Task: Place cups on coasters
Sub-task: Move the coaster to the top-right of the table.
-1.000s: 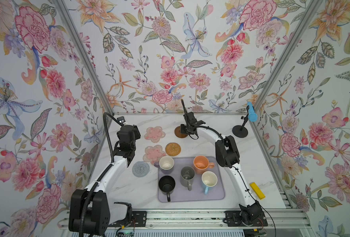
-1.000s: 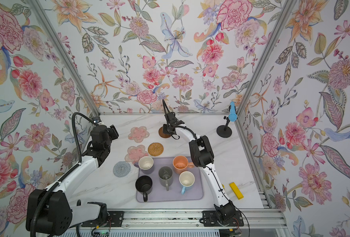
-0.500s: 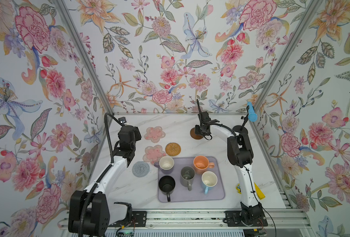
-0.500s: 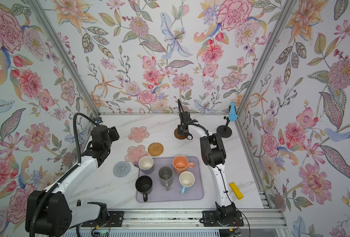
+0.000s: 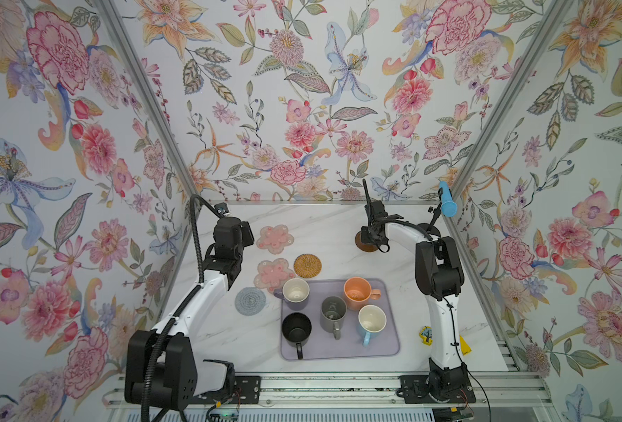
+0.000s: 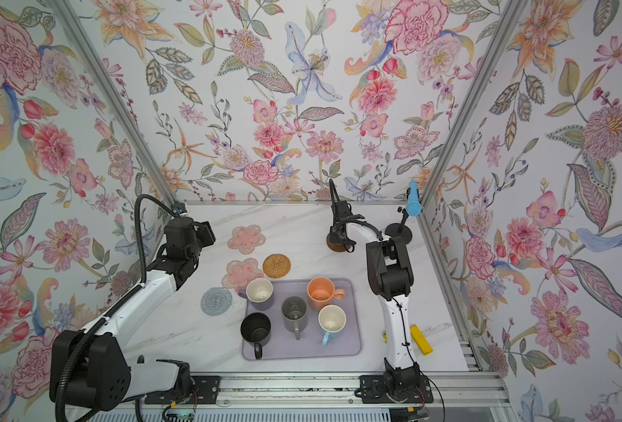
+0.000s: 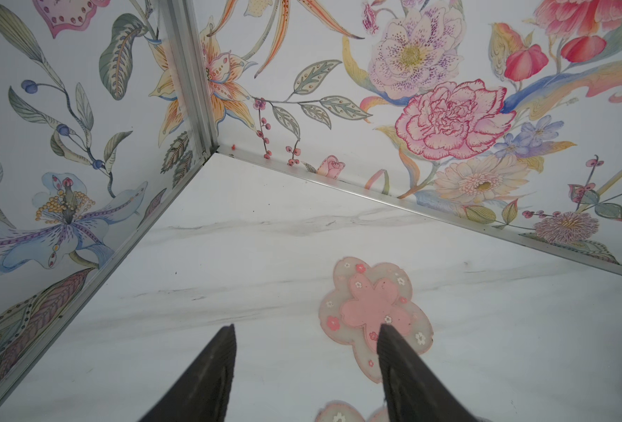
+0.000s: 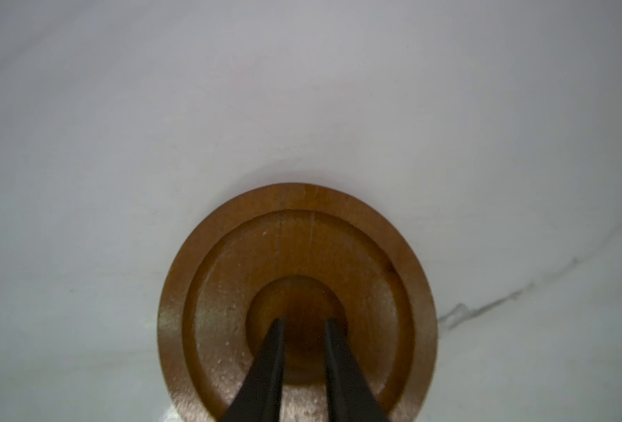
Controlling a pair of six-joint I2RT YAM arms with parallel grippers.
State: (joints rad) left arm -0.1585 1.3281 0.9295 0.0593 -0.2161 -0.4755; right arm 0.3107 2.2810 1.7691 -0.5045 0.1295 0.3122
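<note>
Lying flat, rnd brown coaster (image 8: 302, 237), ringed grooves

two white-and-black arms

the left arm (image 5: 192, 303) and right arm (image 5: 441, 321) share white link shells and black joint housings. a ribbed black hose (image 5: 193, 234) runs along the left one; a thin black wire (image 5: 452, 325) down the right. the left hand (image 7: 306, 329) and right hand (image 8: 304, 321) end in tapered black fingers (image 7: 207, 372).

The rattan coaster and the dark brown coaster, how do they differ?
The rattan coaster is light tan and woven; the dark brown coaster is smooth with recessed rings. The rattan one lies free beside the lavender mat; the brown one sits farther back under the right gripper. Both are round and bear no cup.
</note>
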